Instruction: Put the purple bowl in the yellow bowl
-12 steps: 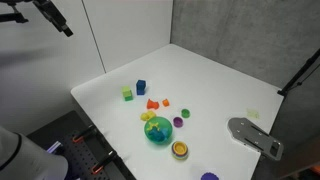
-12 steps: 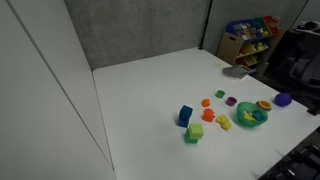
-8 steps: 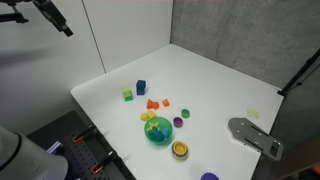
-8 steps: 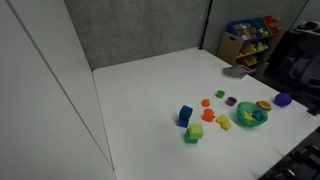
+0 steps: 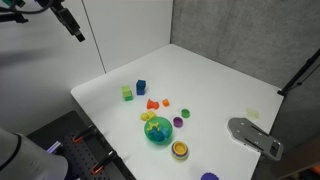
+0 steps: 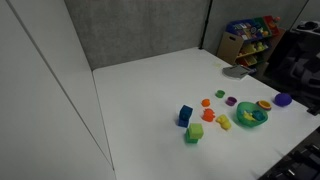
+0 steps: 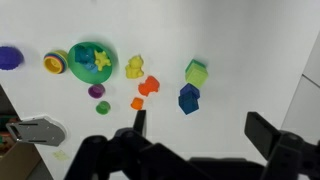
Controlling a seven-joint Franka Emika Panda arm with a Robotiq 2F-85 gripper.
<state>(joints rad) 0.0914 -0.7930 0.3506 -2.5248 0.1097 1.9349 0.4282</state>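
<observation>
The purple bowl (image 5: pixel 209 177) sits at the table's near edge and also shows in an exterior view (image 6: pixel 283 99) and the wrist view (image 7: pixel 9 57). The yellow bowl (image 5: pixel 180 149) stands close beside it, with smaller coloured cups nested inside; it also shows in an exterior view (image 6: pixel 264 105) and the wrist view (image 7: pixel 56 62). My gripper (image 7: pixel 203 128) is open and empty, high above the table and far from both bowls. In an exterior view the gripper (image 5: pixel 72 25) is at the top left.
A larger green bowl (image 5: pixel 158 131) holding toys stands next to the yellow bowl. A small darker violet piece (image 5: pixel 179 123), orange pieces (image 5: pixel 153 103), a blue cube (image 5: pixel 141 87) and a green cube (image 5: pixel 128 94) lie mid-table. A grey flat object (image 5: pixel 255 137) lies near the edge.
The arm has moved a little rightward and down in the exterior view. The bowls and toys have not moved.
</observation>
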